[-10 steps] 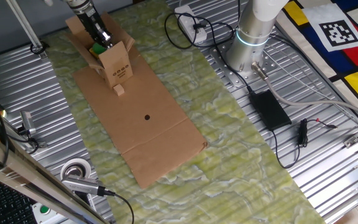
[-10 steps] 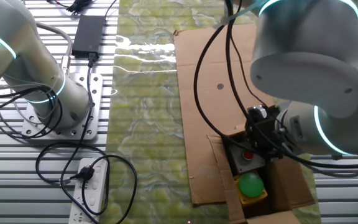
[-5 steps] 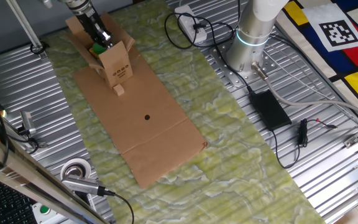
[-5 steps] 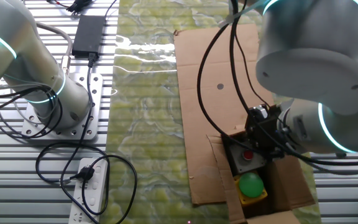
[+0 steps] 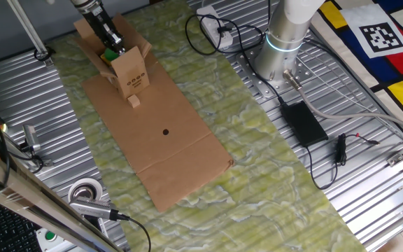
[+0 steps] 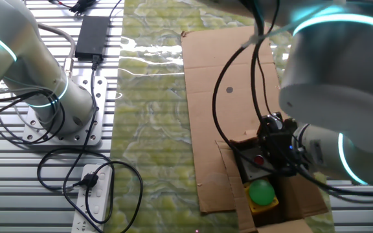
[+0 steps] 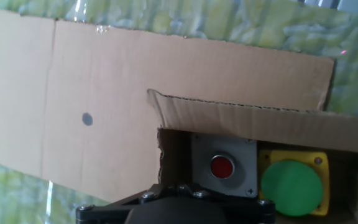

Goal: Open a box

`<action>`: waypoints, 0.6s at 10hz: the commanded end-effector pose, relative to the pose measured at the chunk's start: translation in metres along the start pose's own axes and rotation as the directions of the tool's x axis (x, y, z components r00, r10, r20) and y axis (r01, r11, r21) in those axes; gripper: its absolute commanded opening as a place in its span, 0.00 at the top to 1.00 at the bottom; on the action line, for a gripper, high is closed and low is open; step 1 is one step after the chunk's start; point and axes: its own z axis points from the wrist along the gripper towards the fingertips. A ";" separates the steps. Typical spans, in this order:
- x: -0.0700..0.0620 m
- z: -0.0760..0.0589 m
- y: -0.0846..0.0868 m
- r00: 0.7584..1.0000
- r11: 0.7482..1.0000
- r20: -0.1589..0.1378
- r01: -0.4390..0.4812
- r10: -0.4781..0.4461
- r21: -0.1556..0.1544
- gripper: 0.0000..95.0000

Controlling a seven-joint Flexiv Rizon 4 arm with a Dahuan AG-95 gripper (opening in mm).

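Gripper at the mouth of the open cardboard box

The box (image 5: 126, 73) stands at the far end of the flat cardboard sheet (image 5: 161, 140), flaps folded out, with a tiny cardboard block (image 5: 135, 102) touching its printed side. The gripper (image 6: 276, 152) hangs over the open top; its fingers are closed. Inside lie a grey unit with a red push-button (image 7: 222, 167) and, beside it, a yellow-housed green button (image 7: 291, 187). The sheet lies on a green mat (image 5: 257, 161).
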 end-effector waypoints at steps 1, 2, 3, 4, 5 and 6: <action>0.000 0.000 0.005 0.995 0.995 0.010 -0.100 0.100 -0.007 1.00; 0.001 0.000 0.006 0.994 0.994 0.015 -0.105 0.105 -0.014 1.00; 0.002 -0.001 0.010 0.994 0.994 0.016 -0.109 0.109 -0.016 1.00; 0.002 0.000 0.014 0.993 0.993 0.016 -0.114 0.114 -0.014 1.00; 0.002 0.001 0.018 0.992 0.993 0.016 -0.121 0.121 -0.011 1.00; 0.002 0.001 0.018 0.992 0.993 0.016 -0.121 0.121 -0.011 1.00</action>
